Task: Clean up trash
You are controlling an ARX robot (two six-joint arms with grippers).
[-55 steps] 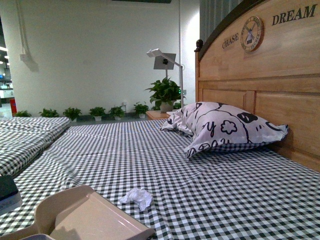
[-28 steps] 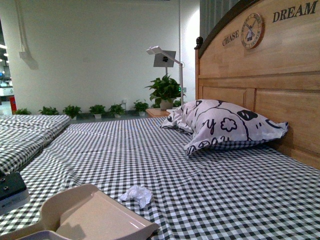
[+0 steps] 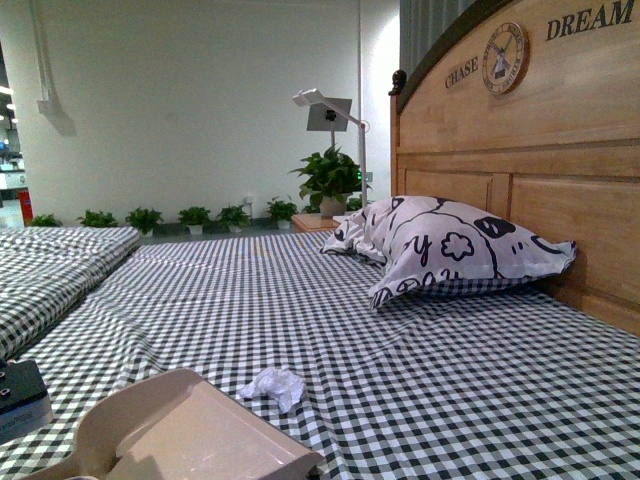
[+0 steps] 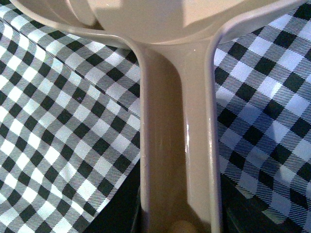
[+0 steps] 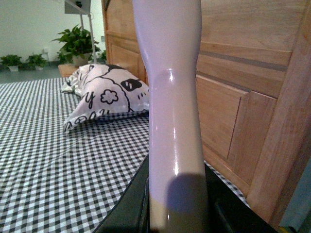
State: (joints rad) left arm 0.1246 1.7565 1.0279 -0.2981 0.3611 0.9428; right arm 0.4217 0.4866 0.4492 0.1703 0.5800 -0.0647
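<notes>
The trash (image 3: 273, 385), a small crumpled white tissue wad, lies on the checked bedsheet in the front view, just beyond the lip of the pinkish-beige dustpan (image 3: 180, 430). My left gripper (image 4: 177, 225) is shut on the dustpan handle (image 4: 177, 145), which fills the left wrist view above the sheet. My right gripper (image 5: 177, 213) is shut on the pale brush handle (image 5: 172, 97), which stands upright in the right wrist view. The brush head is out of view. Neither gripper shows in the front view.
A black-and-white patterned pillow (image 3: 450, 250) rests against the wooden headboard (image 3: 530, 150) at right. A second bed (image 3: 50, 270) lies at left, a dark box (image 3: 20, 395) at the lower left edge. Potted plants (image 3: 330, 180) and a lamp stand behind.
The dustpan has slid a little forward and right towards the tissue wad, and the view has shifted slightly. The wad has stayed in place.
</notes>
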